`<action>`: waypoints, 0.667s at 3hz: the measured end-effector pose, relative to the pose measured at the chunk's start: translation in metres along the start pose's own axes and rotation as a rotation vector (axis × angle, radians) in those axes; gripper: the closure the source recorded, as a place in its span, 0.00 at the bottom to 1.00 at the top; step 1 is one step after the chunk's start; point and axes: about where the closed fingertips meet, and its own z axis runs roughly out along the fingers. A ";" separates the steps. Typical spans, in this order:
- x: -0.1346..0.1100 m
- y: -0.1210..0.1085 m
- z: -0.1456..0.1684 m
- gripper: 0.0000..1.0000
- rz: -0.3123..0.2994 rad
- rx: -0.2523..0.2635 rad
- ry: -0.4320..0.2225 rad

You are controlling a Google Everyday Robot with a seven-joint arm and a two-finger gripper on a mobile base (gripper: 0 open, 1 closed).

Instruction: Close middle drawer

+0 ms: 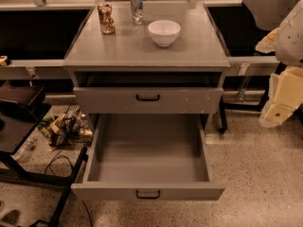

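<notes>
The middle drawer is pulled far out of the grey cabinet. Its low plain front faces me, with a small black handle at its centre, and its deep grey interior holds nothing. Above it, the taller-fronted top drawer, with white chip marks, stands slightly open. The lowest drawer is hidden under the middle one. My gripper shows as cream-coloured parts at the right edge of the camera view. It hangs at about the top drawer's height, well to the right of the cabinet, and touches nothing.
On the cabinet top stand a white bowl, a crumpled can and a silver can. A wire basket of clutter and a black stand are on the left. A cable lies on the floor at lower left.
</notes>
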 end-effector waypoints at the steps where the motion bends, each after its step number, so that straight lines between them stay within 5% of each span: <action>1: 0.000 0.000 0.000 0.00 0.000 0.000 0.000; 2: 0.005 0.003 0.019 0.00 -0.007 0.012 0.030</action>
